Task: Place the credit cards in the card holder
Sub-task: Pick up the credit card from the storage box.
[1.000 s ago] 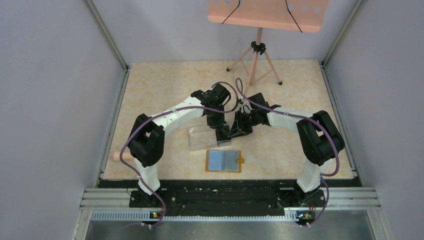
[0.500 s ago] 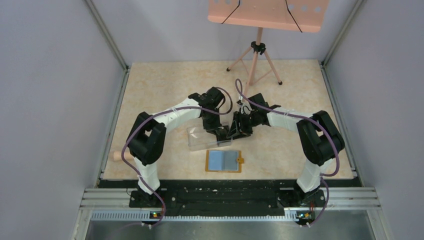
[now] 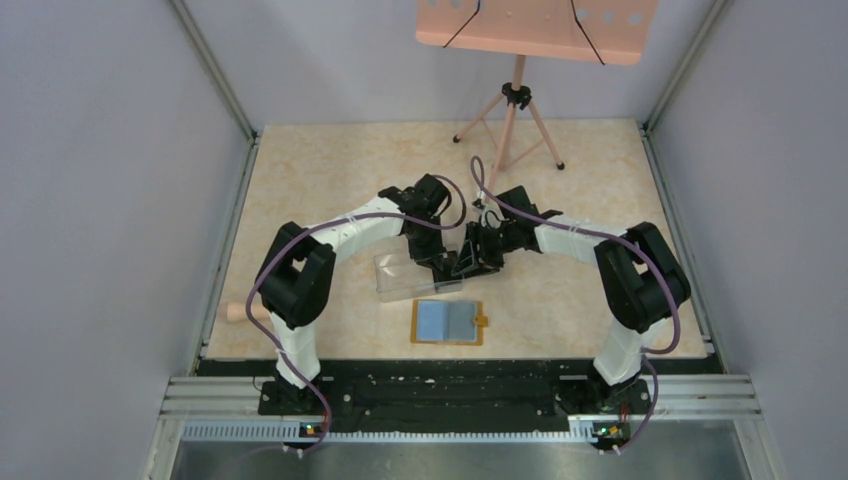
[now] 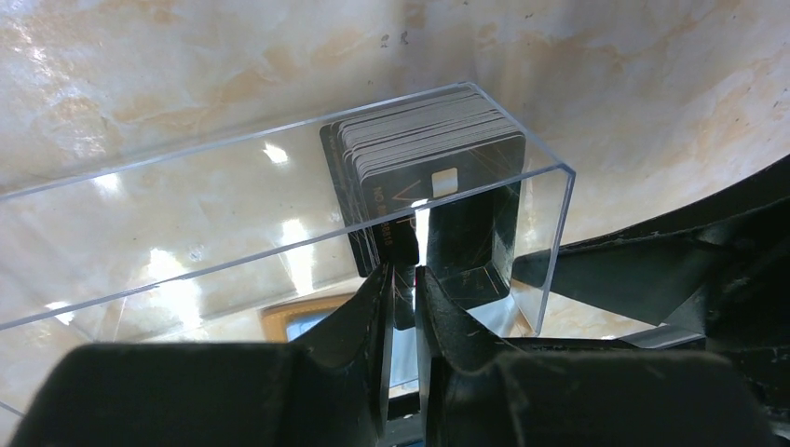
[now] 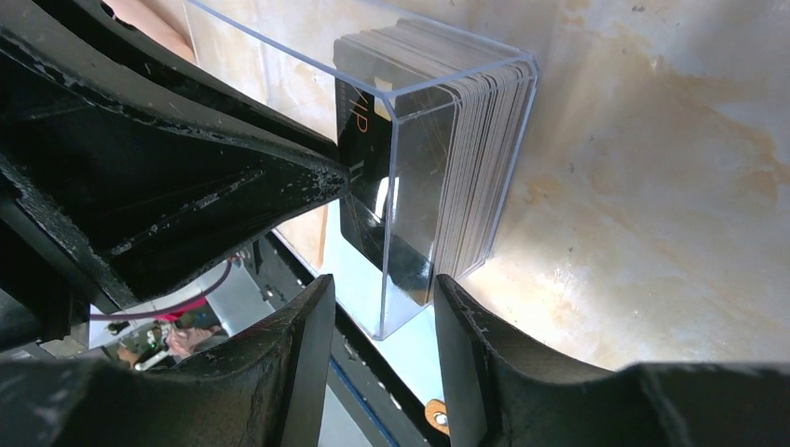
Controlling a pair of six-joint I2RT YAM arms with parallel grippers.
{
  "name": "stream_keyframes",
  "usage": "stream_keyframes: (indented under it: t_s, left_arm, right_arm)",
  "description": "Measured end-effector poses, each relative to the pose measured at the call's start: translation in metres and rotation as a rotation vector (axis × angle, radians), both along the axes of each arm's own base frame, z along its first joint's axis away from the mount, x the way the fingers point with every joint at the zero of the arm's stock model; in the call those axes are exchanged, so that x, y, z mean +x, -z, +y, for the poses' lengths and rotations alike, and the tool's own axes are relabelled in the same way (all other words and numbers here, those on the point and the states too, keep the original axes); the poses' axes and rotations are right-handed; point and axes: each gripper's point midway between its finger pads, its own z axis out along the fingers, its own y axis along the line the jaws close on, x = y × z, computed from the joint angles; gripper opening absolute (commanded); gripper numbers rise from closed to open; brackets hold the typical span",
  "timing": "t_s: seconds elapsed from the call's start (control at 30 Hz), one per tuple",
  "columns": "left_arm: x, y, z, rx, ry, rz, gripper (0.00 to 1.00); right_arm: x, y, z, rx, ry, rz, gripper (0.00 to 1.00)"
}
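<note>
Left wrist: left tool (image 4: 403, 276) empty over the credit cards (image 4: 387, 237) | right tool (image 5: 382, 291) spread | one card holder (image 3: 447, 322)

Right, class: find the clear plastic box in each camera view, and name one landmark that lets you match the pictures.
Top external: the clear plastic box lies mid-table, just beyond the card holder.
Left wrist: the box spans the middle, running in from the left edge.
Right wrist: only one end of the box shows, upper centre.
Shared landmark: the card holder, seen through the box from the left wrist, below the box from the right wrist.
</note>
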Motion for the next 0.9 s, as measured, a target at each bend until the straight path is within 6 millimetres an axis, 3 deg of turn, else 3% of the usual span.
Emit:
stream_keyframes:
  t_s: [0.33, 0.6, 0.9]
  left_arm:
    - [-0.0007, 0.0025, 0.002, 0.048, 0.001, -0.009, 0.2]
    - [-0.0009, 0.0039, 0.0029, 0.075, 0.01, -0.009, 0.04]
    - [-0.0008, 0.003, 0.0024, 0.07, 0.013, -0.013, 0.03]
  right_arm:
    - [-0.0009, 0.0005, -0.0001, 0.001, 0.0, 0.002, 0.43]
    - [-0.0014, 0.0019, -0.0009, -0.003, 0.001, 0.003, 0.36]
    - [-0.0011, 0.0033, -0.002, -0.01, 0.006, 0.001, 0.34]
